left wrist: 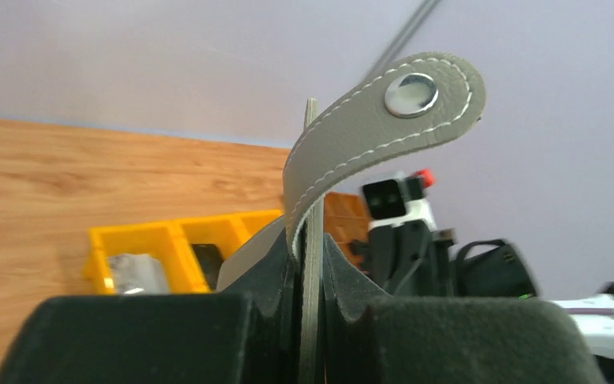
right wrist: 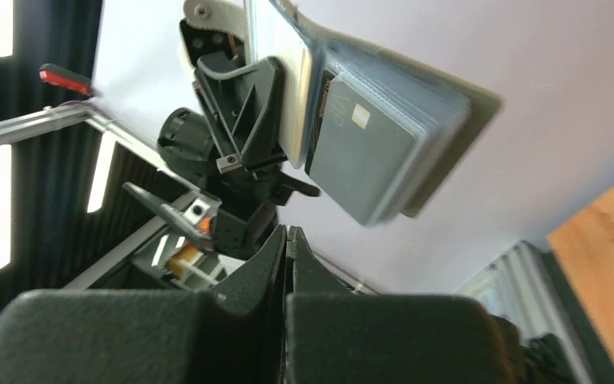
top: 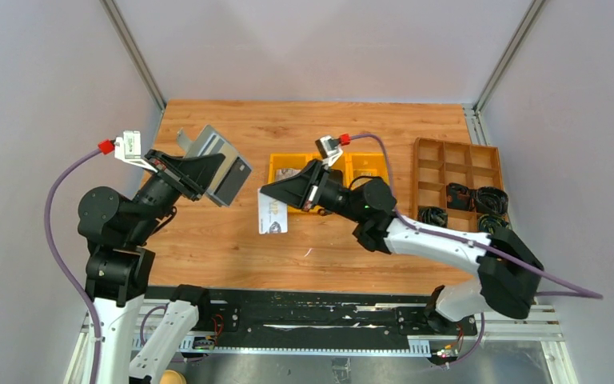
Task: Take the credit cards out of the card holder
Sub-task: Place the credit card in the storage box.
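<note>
My left gripper [top: 201, 172] is shut on the grey card holder [top: 217, 160] and holds it open in the air at the left. A dark card [top: 238, 173] shows in it. In the left wrist view the holder's edge [left wrist: 312, 200] stands between my shut jaws, and its strap with a snap [left wrist: 410, 93] curls above. My right gripper [top: 262, 190] is shut on a corner of a white credit card [top: 273, 214], which hangs toward the near side. The right wrist view shows the shut jaws [right wrist: 286, 234] and the holder [right wrist: 384, 136] with a grey card [right wrist: 358, 156] in clear sleeves.
A yellow three-part bin [top: 329, 164] sits behind the right gripper, with a pale item [top: 290, 172] in its left part. A brown wooden organiser [top: 457, 172] with black items stands at the right. Grey walls close in both sides.
</note>
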